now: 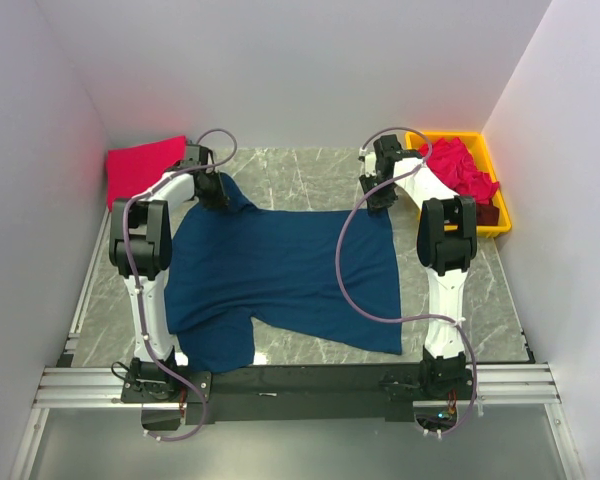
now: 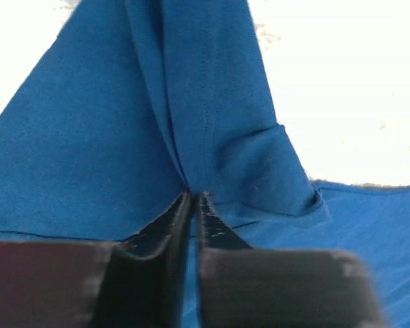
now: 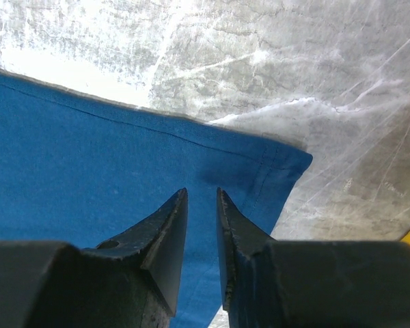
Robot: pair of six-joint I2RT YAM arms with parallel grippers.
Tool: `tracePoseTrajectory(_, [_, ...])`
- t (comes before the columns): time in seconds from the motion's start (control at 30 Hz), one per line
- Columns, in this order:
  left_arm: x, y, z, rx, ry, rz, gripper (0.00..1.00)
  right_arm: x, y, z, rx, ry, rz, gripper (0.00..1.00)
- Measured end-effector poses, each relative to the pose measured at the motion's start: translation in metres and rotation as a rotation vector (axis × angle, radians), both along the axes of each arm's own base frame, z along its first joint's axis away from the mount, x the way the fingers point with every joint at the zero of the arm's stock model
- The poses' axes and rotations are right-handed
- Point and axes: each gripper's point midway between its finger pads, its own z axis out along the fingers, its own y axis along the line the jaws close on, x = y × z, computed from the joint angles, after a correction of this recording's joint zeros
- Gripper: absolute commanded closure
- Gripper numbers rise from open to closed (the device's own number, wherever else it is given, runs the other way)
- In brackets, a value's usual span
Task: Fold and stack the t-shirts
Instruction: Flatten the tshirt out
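Yellow bin: upper right of the overhead view; holds heaped red-pink t-shirts and a maroon t-shirt.
Navy t-shirt: spread mid-frame on the table.
Left gripper: nearly closed, pinching a fold of the navy t-shirt.
Right gripper: slightly parted over its upper right corner, gripping nothing.

Free room and obstacles. Bare table lies open between my two arms, beyond the far edge of the navy shirt, and in narrow strips to its left and right. Far left, a folded red shirt fills the corner against the left wall, near my left gripper. Far right, the bin, heaped with red-pink shirts, stands just beside my right gripper. White walls close the left, right and far sides.
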Motion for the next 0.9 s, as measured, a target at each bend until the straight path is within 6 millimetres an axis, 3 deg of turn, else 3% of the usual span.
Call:
tracePoseTrajectory(0.03, [0.000,-0.001,0.000,-0.004,0.000,-0.003,0.99,0.000,0.000,0.000,0.000,0.000,0.000,0.70])
tracePoseTrajectory(0.23, [0.008,-0.008,0.010,-0.025,-0.026,-0.020,1.00,0.001,-0.001,0.000,-0.004,-0.002,-0.001,0.72])
tracePoseTrajectory(0.33, [0.024,-0.016,0.028,-0.035,-0.083,-0.036,1.00,0.001,-0.002,0.000,-0.011,-0.004,-0.004,0.72])
tracePoseTrajectory(0.47, [0.053,-0.041,0.053,-0.076,-0.193,-0.093,1.00,0.001,-0.003,0.000,-0.015,-0.005,-0.006,0.72])
tracePoseTrajectory(0.5, [0.059,-0.049,0.057,-0.092,-0.220,-0.114,0.96,0.001,-0.003,0.000,-0.015,-0.005,-0.006,0.72])
tracePoseTrajectory(0.53, [0.065,-0.059,0.059,-0.107,-0.244,-0.137,0.74,0.001,-0.003,0.000,-0.015,-0.005,-0.006,0.72])
tracePoseTrajectory(0.63, [0.076,-0.079,0.058,-0.135,-0.299,-0.196,0.43,0.001,-0.003,0.000,-0.015,-0.006,-0.006,0.71])
tracePoseTrajectory(0.73, [0.081,-0.090,0.053,-0.147,-0.325,-0.223,0.37,0.001,-0.003,0.000,-0.015,-0.004,-0.006,0.70])
tracePoseTrajectory(0.9, [0.086,-0.084,0.058,-0.131,-0.360,-0.228,0.41,0.001,-0.002,0.004,-0.011,-0.011,0.000,0.69])
